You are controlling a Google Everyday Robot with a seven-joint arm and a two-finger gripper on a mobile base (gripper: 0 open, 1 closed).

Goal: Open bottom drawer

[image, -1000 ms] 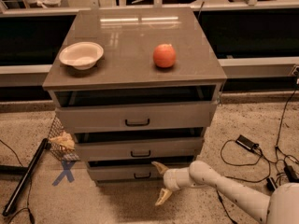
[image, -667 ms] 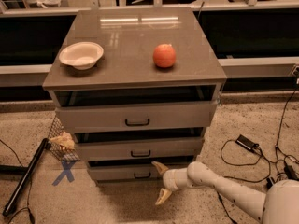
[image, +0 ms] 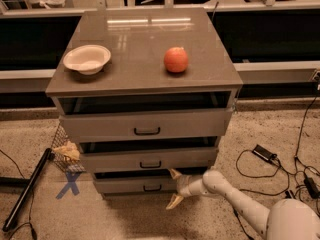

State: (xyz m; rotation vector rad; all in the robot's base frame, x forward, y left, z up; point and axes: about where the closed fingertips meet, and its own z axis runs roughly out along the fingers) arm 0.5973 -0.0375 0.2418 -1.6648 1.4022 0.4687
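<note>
Gripper [image: 174, 188] spread, at flat bottom drawer [image: 120, 185]

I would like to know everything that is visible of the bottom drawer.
The bottom drawer is the lowest and slimmest of three, with a flat grey-taupe front and a small black bar handle at its centre. A dark gap runs above it. The gripper sits at its right end, fingers spread; contact is unclear.

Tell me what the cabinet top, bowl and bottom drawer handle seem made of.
The cabinet top: glossy laminate or glass-like sheet; it mirrors the lights. The bowl: off-white, matte, probably plastic or ceramic. The handle of the bottom drawer: black, perhaps metal or plastic. The gripper sits open beside it.
</note>
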